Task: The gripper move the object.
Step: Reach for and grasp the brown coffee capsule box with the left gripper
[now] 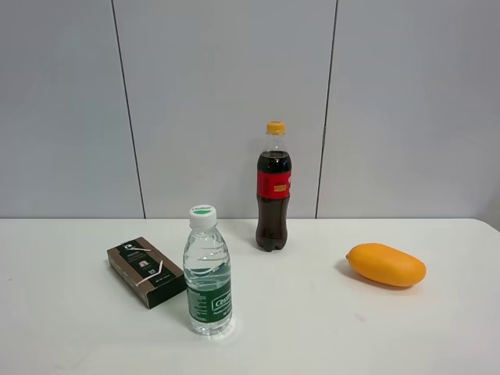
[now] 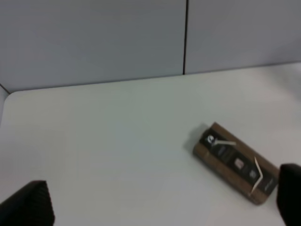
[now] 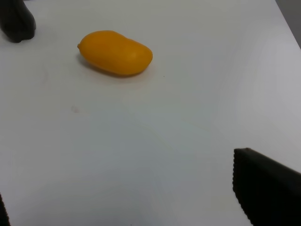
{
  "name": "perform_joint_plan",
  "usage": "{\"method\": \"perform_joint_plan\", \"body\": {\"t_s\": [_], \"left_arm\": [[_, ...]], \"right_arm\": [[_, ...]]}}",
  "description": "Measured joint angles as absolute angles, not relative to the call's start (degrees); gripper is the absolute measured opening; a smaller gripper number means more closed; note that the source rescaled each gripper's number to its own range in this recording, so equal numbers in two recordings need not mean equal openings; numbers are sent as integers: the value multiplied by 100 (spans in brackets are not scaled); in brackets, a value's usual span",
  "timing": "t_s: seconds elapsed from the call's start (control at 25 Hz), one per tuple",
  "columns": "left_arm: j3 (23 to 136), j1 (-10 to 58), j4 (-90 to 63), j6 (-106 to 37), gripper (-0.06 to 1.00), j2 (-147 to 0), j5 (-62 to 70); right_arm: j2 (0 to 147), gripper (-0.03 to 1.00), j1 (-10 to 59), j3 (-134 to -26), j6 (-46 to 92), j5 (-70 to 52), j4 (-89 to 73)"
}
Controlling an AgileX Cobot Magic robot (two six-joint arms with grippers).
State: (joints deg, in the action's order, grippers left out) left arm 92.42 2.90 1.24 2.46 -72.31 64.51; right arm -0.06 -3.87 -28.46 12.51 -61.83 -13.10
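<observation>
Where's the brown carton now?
In the exterior high view the brown carton lies flat on the left of the table, just left of the water bottle.

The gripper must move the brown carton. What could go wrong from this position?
The water bottle stands upright close beside the brown carton; an arm reaching in could tip it over. In the left wrist view the carton lies diagonal and off-centre, towards one side of the open left gripper, so a straight descent would probably push or twist it rather than grip it.
</observation>
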Motion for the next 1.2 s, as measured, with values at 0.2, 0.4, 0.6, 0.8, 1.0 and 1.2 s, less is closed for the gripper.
{"method": "perform_joint_plan", "body": {"t_s": [0.2, 0.4, 0.6, 0.8, 1.0, 1.2], "left_arm": [[11449, 288, 119, 1120, 100, -9247, 6945], [12723, 318, -123, 2034, 100, -10676, 7060], [12933, 510, -149, 2715, 100, -11357, 7094], [12933, 751, -125, 3470, 100, -11712, 7094], [12836, 1017, -125, 3627, 100, -12005, 7078], [12058, 1074, -130, 3674, 100, -12032, 7057]], "right_arm": [[-6, 100, -387, -2846, 1251, -6183, -1310], [-6, 100, -387, -2846, 1251, -6183, -1310], [-6, 100, -387, -2846, 1251, -6183, -1310], [-6, 100, -387, -2846, 1251, -6183, -1310], [-6, 100, -387, -2846, 1251, -6183, -1310], [-6, 100, -387, -2846, 1251, -6183, -1310]]}}
